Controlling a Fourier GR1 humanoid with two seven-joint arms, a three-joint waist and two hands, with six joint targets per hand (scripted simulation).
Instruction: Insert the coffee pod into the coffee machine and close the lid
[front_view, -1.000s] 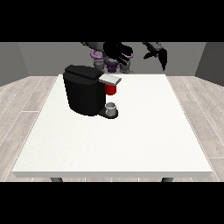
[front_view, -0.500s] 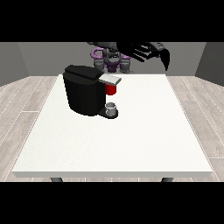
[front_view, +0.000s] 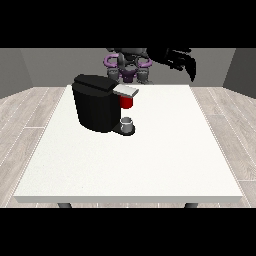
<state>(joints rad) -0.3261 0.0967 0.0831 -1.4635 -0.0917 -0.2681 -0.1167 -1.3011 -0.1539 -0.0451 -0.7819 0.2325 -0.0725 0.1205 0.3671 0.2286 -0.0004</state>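
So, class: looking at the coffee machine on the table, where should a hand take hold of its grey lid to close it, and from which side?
Probably the free end of the grey lid, which juts out sideways from the coffee machine above the red part. Come from above on the view's right, where the raised hand is: that end is open, while the other meets the black body.

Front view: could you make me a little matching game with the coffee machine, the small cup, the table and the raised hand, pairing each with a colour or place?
Things:
1. coffee machine
2. small cup
3. table
4. hand at the view's right

Descriptions:
A. white, large and flat
B. grey, on the machine's base under the red part
C. black, raised above the table's far right corner
D. black box, on the table's left half

Pairs: 1-D, 2-B, 3-A, 4-C
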